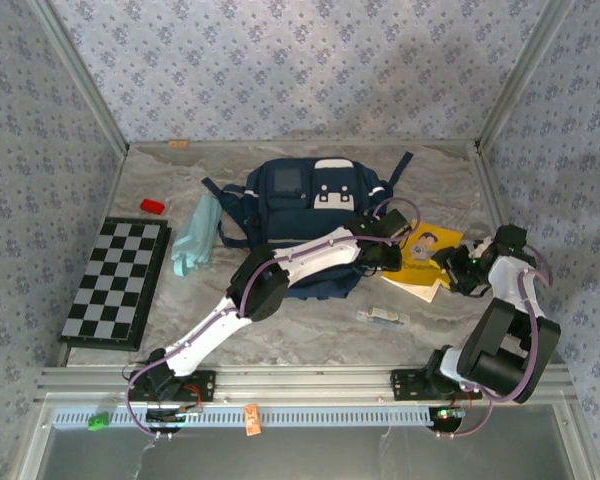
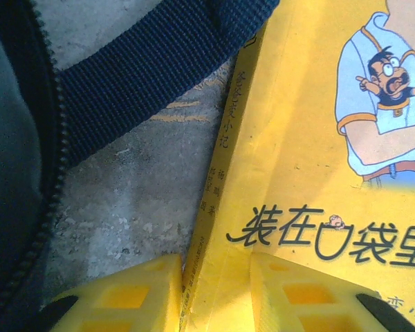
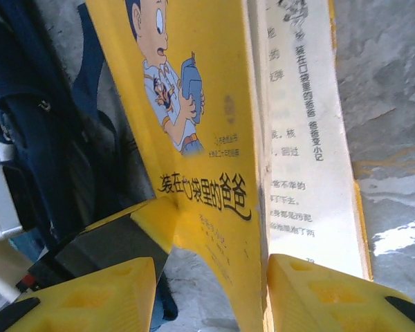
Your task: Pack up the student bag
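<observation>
Student bag (image 1: 300, 205) lies upper centre of the table (image 1: 310, 325), with the yellow book (image 1: 427, 255) just right of it. Left pincer (image 2: 216, 273) narrowly straddles the book's spine, grip uncertain; right pincer (image 3: 211, 280), half open, straddles the cover.

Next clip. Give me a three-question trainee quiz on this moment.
1. True or false: the yellow book lies inside the student bag.
2. In the top view, what lies left of the student bag? A) chessboard B) laptop C) mug
3. What sits between the fingers of the left pincer and of the right pincer?
Key: 1 false, it is outside, beside the student bag; 2 A; 3 the yellow book.
</observation>
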